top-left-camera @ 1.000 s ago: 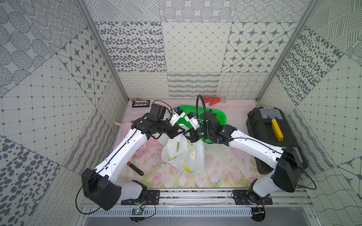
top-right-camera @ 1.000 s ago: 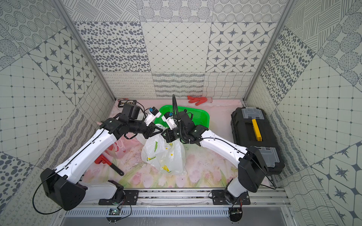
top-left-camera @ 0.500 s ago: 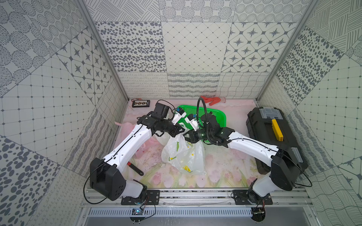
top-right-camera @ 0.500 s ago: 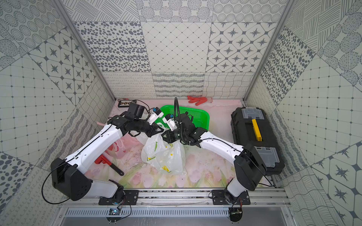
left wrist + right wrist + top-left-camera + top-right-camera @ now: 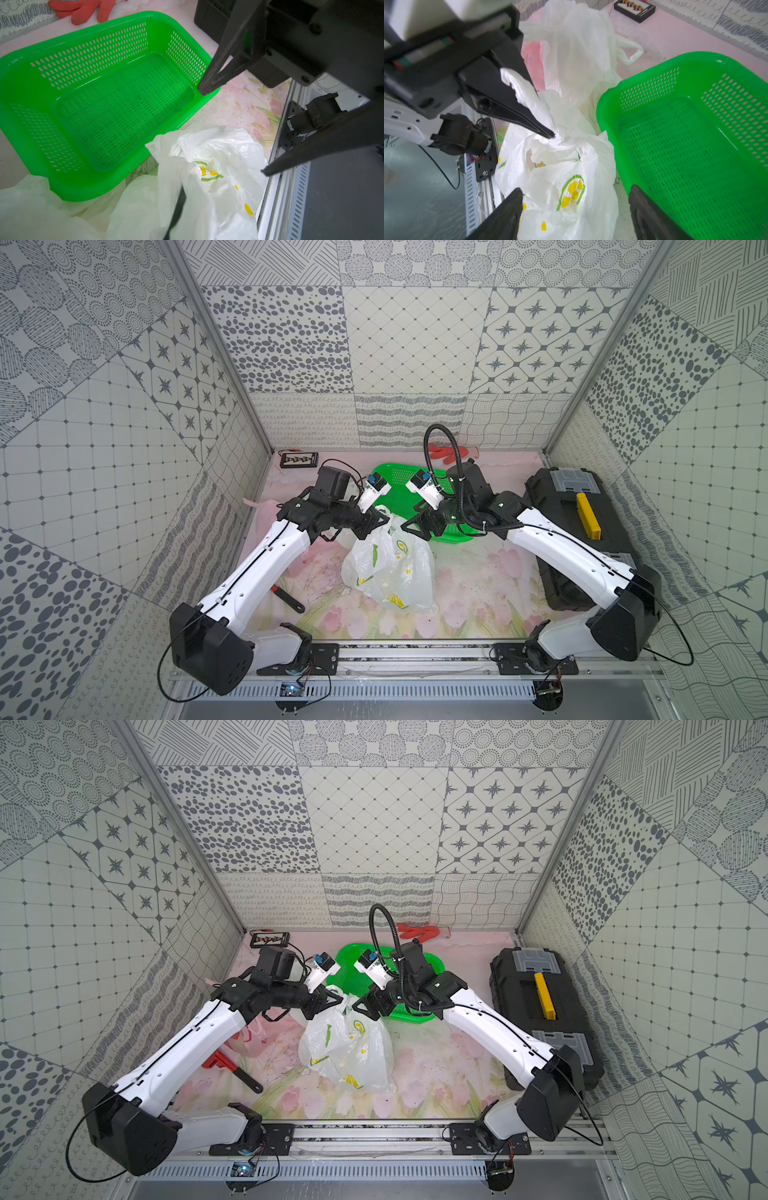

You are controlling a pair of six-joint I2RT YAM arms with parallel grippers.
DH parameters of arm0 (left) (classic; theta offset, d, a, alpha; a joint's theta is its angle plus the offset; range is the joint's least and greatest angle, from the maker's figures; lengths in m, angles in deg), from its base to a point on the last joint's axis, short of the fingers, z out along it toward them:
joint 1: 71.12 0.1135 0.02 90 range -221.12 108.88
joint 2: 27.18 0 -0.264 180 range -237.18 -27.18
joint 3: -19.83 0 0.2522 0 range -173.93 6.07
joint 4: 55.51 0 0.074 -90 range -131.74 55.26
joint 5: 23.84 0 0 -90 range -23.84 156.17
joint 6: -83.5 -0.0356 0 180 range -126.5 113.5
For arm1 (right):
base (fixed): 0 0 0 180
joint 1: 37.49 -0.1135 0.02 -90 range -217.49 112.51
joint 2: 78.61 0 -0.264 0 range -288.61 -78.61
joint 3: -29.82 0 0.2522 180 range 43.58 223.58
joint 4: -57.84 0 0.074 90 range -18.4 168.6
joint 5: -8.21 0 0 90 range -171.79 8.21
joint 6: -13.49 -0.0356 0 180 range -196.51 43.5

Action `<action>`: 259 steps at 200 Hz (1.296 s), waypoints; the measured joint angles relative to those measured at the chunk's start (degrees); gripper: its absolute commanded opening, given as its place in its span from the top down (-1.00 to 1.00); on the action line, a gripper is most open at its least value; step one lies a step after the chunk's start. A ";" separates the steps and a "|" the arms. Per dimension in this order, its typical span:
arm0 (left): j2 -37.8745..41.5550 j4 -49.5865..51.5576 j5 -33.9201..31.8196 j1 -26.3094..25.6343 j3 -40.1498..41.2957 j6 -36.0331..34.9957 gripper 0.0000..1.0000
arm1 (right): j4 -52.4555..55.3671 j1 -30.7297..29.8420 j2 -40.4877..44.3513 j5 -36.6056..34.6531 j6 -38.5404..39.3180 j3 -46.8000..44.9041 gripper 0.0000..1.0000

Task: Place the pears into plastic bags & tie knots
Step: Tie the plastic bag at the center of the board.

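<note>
The white plastic bag with lemon prints (image 5: 390, 568) (image 5: 347, 1048) stands bulging on the mat in the middle. My left gripper (image 5: 384, 519) (image 5: 338, 1002) is shut on its gathered handle (image 5: 562, 139) at the top. In the left wrist view one finger (image 5: 179, 203) shows dark behind the film. My right gripper (image 5: 411, 526) (image 5: 575, 197) is open just right of the bag top, its fingers (image 5: 510, 203) apart on either side of the lemon print, holding nothing. A plain white bag (image 5: 577, 52) and a pink bag (image 5: 533, 58) lie behind. The pears are hidden.
An empty green perforated basket (image 5: 395, 477) (image 5: 104, 104) sits right behind the bag. A black toolbox (image 5: 577, 522) fills the right side. A red-handled wrench (image 5: 232, 1069) lies front left. A red glove (image 5: 444, 452) and a small black device (image 5: 298, 459) lie by the back wall.
My right gripper has opened and let go of the bag top. My left gripper has closed on the handle and its arm has shifted slightly toward the front left.
</note>
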 measured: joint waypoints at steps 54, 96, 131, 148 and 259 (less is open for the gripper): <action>1.07 -0.28 0.44 -0.13 0.04 -0.02 1.00 | -4.87 -0.68 -9.40 5.14 0.11 2.08 -0.59; 1.97 -0.61 1.11 -0.20 0.20 -0.04 1.00 | -10.75 -0.72 -11.58 9.40 -5.31 1.84 -0.37; 2.10 -1.55 0.76 -0.20 0.24 -0.04 1.00 | -14.78 -0.70 -11.69 11.65 -10.47 0.09 0.25; 2.21 -1.75 0.70 -0.20 0.20 0.00 0.99 | -16.17 -0.72 -12.00 11.34 -12.20 -0.04 0.59; 5.55 0.83 0.13 3.82 2.40 0.57 -0.07 | -27.98 -6.05 -11.43 -7.13 -12.07 -4.61 0.94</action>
